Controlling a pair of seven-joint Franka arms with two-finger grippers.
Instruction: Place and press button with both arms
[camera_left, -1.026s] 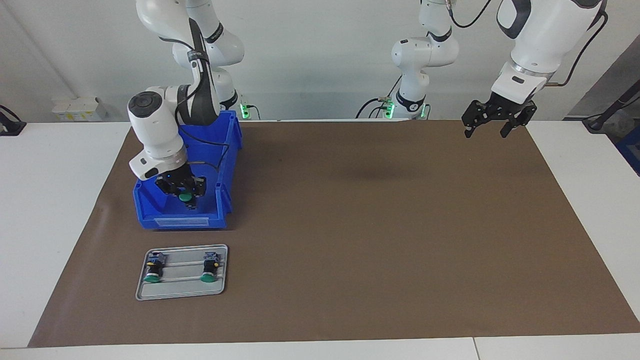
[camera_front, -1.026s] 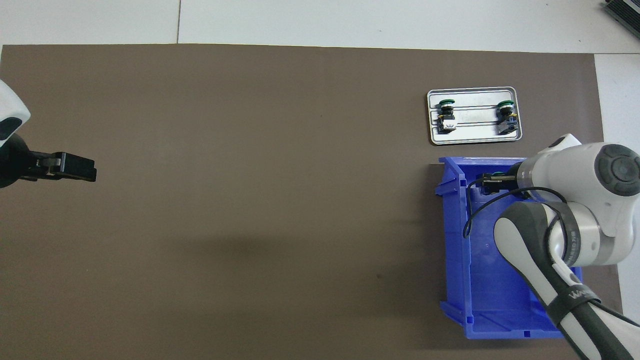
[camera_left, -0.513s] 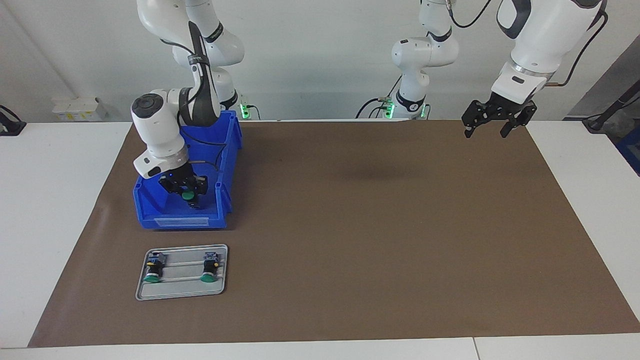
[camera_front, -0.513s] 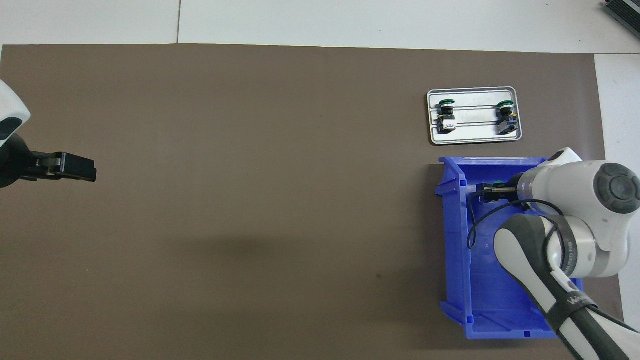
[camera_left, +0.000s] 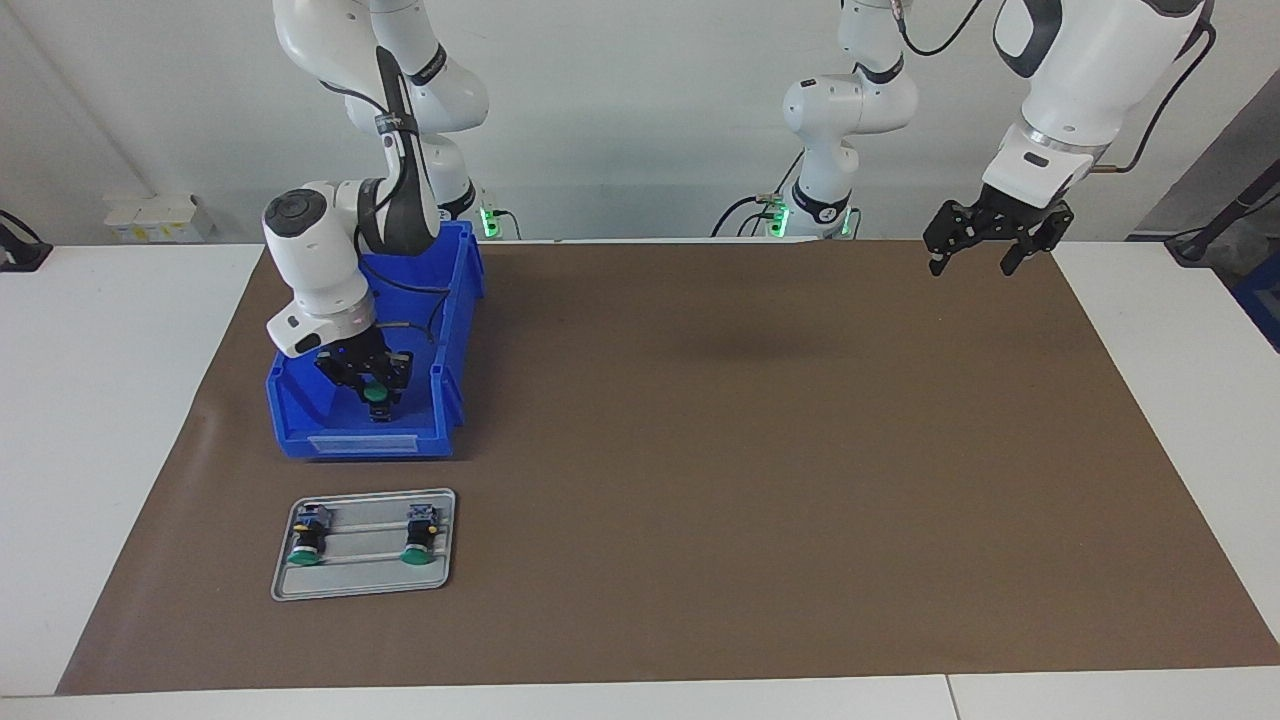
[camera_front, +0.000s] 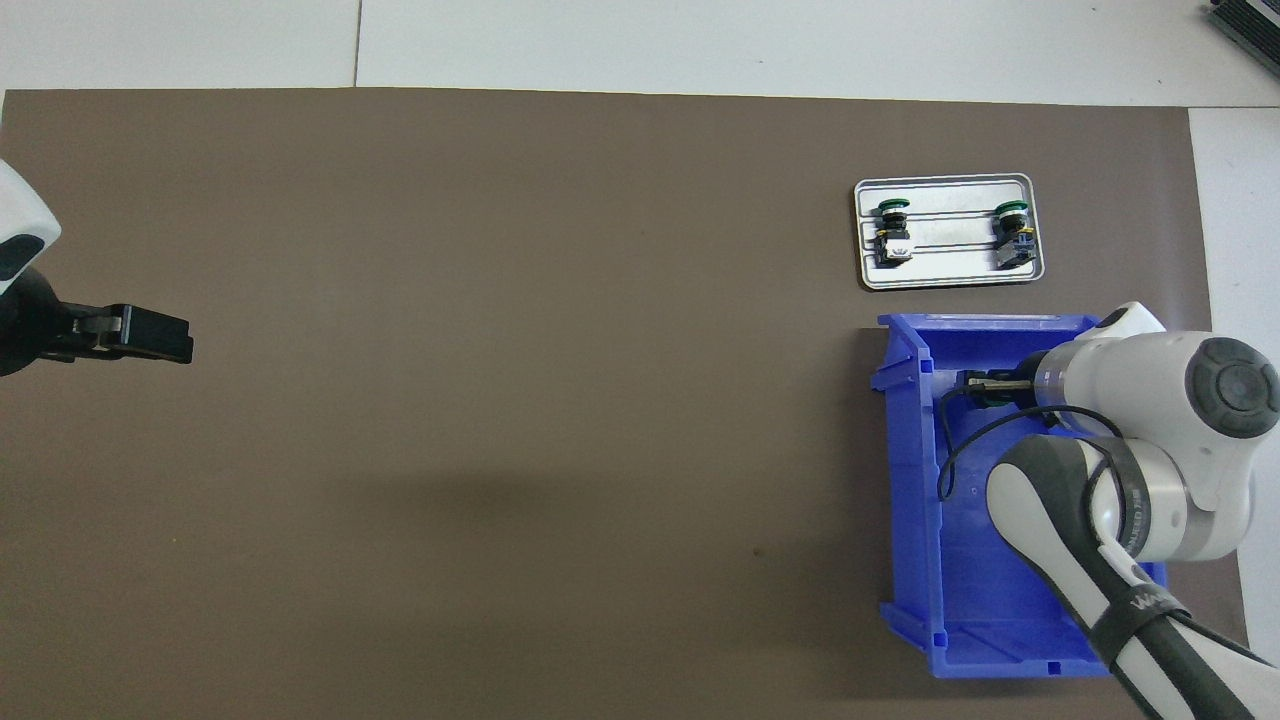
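We had the right claw (camera_left: 377, 390) lowered inside the blue bin (camera_left: 440, 330), at the end of the bin farther from the robots, with the button (camera_left: 376, 393) between its fingers. The green cap faced away from the robots, which suggests that the claw had the black body rather than the cap. Whether the fingers were clamped on the button or had parted around it we cannot tell, since the claw's own links cover the contact; the button was in the bin and within the claw's reach. The bin stood at the right arm's end of the brown mat (camera_left: 700, 450) that covers the counter (camera_left: 100, 400), so that this arm alone could work in it. Farther from the robots than the bin lay a grey tray (camera_left: 365, 580) with two more buttons (camera_left: 304, 540) (camera_left: 417, 538) lying on their sides across its ridges, caps turned away from the robots. A gap remained between them, probably for a third. The left claw (camera_left: 985, 255) waited high over the mat at the left arm's end, its fingers spread wide and holding nothing. We judge that it was kept clear there for the pressing step.
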